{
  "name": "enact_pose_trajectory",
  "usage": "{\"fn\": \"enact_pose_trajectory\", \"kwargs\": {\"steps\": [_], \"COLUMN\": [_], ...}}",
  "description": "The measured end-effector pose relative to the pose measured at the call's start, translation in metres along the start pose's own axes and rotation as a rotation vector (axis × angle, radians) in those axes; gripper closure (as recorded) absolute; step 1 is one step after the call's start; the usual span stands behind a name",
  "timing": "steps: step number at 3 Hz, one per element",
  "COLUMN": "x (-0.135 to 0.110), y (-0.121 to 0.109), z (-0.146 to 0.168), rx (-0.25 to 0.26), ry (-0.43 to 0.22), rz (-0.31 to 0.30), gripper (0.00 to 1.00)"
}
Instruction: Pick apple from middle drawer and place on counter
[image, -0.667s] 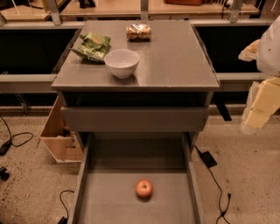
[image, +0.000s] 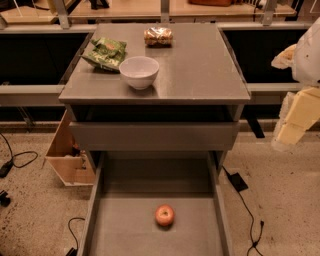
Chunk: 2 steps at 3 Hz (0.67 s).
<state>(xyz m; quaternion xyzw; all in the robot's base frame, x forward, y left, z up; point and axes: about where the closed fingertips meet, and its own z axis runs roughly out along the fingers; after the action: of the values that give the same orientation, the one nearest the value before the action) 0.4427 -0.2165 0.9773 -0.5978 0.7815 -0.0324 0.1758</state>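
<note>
The gripper (image: 296, 120) hangs in the air beside the cabinet; it is released. Well below it and to its left, the apple (image: 164, 215) sits on the floor of the open middle drawer (image: 125, 235). The counter (image: 200, 65) is up to its left and holds a white bowl (image: 139, 71).

A speckled beige stone floor (image: 280, 185) spreads at 4 and 8 o'clock, with a small flat black box (image: 237, 181) on a thin cable. An open light-brown box (image: 65, 160) sits at 9 o'clock. Light wooden worktops (image: 125, 9) on grey metal legs (image: 61, 14) line 12 o'clock. The cream pincer (image: 297, 117) hangs at 3 o'clock.
</note>
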Motion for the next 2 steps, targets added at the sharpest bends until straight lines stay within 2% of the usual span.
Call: {"fn": "enact_pose_trajectory", "kwargs": {"steps": [2], "x": [0.014], "y": [0.018], "z": [0.141], "rx": [-0.061], "ry": [-0.154], "rz": [0.059], "gripper": [0.0]}}
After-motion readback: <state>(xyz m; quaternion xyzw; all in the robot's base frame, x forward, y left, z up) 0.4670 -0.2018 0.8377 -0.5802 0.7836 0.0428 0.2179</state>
